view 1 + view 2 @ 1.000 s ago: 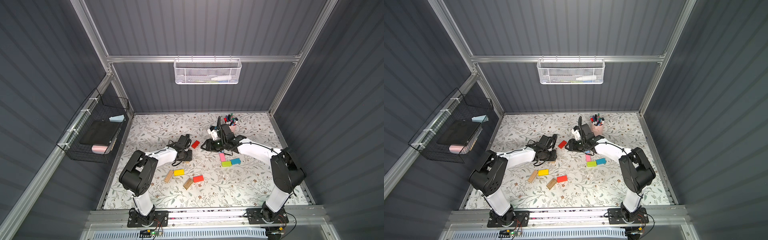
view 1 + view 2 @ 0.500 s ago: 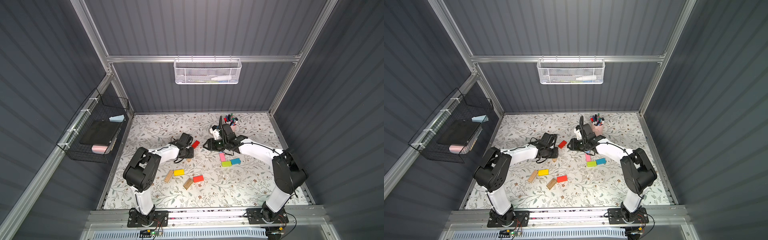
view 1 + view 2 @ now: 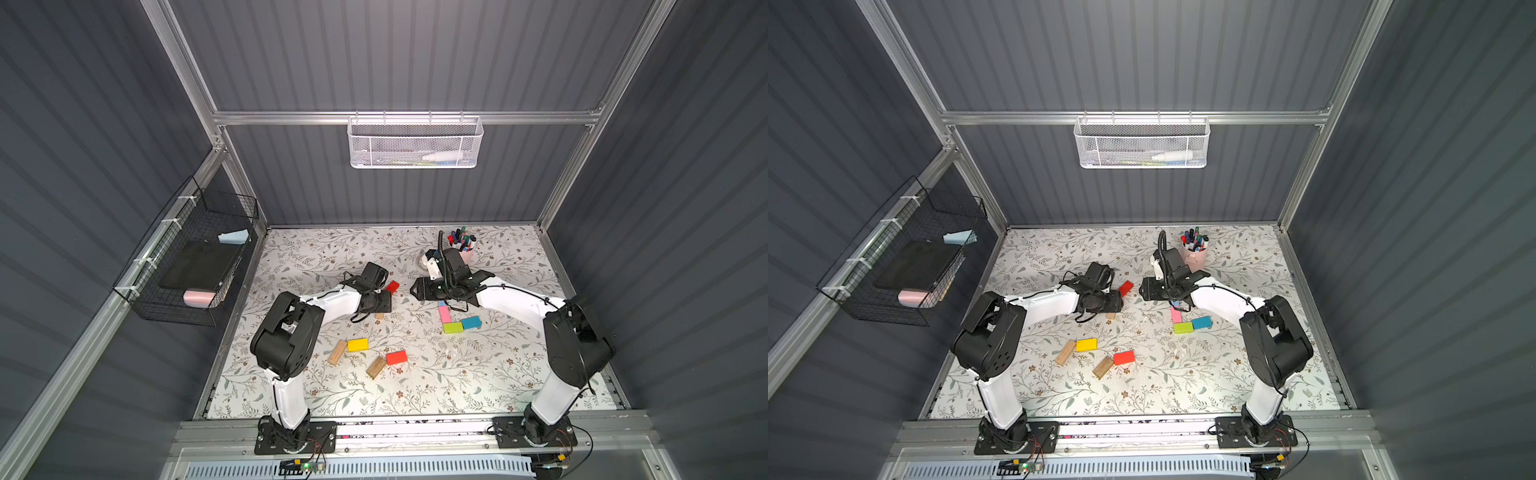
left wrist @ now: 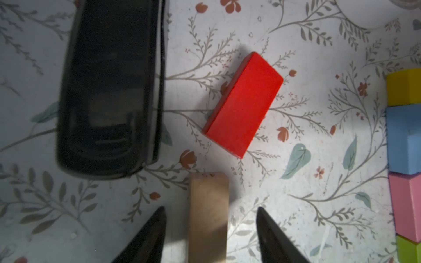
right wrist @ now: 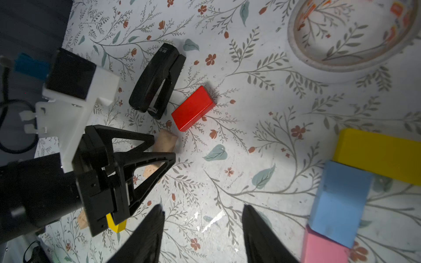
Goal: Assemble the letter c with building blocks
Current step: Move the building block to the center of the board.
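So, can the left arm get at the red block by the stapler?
Probably yes: the red block lies just ahead of its open jaws, apart from the stapler; only the wooden block between the jaws is in the way.

Black stapler [image 5: 157, 84] on floral tabletop [image 3: 415, 395], pink pen cup [image 3: 1194, 257]; white mesh basket [image 3: 413, 143], black wire basket [image 3: 174, 307]

There are 11 building blocks [image 3: 396, 357], 1 stapler [image 5: 157, 84] and 2 baskets [image 3: 413, 143].
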Controlling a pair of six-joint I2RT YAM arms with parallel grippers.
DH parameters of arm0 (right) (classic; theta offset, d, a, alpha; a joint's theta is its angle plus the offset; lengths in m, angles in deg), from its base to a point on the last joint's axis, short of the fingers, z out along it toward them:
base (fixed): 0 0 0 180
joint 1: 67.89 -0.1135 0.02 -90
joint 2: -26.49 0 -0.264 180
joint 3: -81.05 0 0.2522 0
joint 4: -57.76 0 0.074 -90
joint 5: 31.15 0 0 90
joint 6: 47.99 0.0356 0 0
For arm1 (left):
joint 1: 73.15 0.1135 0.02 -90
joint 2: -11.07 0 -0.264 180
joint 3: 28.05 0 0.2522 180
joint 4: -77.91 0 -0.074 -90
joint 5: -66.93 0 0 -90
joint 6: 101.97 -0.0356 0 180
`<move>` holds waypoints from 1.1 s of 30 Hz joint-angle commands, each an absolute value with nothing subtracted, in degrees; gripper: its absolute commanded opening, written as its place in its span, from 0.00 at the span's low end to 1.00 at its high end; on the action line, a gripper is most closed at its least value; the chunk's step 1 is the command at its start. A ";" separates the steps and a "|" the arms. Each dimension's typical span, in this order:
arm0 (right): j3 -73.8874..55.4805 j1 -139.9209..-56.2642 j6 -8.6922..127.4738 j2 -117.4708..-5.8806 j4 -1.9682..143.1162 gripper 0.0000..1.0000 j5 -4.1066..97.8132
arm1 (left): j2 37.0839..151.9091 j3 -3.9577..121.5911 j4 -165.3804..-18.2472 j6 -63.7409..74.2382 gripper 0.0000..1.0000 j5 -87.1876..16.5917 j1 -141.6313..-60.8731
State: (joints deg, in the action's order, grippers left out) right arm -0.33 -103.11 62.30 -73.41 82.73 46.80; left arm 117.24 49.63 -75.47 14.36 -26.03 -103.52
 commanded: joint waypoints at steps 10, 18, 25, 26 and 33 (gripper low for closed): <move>-8.97 -106.26 52.26 -81.08 82.58 0.69 51.74 | 101.53 46.30 -67.40 16.11 0.65 -28.20 -103.65; -17.54 -107.88 48.22 -89.98 87.14 0.80 52.13 | 98.61 43.18 -64.44 14.24 0.66 -33.92 -100.91; -23.43 -108.16 46.14 -95.55 89.54 0.81 52.27 | 95.00 39.63 -66.35 13.47 0.67 -40.20 -96.71; -24.05 -108.20 45.94 -96.04 89.70 0.81 52.64 | 94.55 39.43 -66.40 13.52 0.67 -40.29 -96.55; -28.18 -108.23 44.60 -99.28 91.15 0.80 54.50 | 93.22 38.66 -65.23 14.21 0.67 -40.38 -94.80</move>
State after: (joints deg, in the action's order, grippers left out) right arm -26.03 -108.14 46.89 -98.15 89.07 53.29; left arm 94.79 39.60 -66.70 14.57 -39.28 -95.57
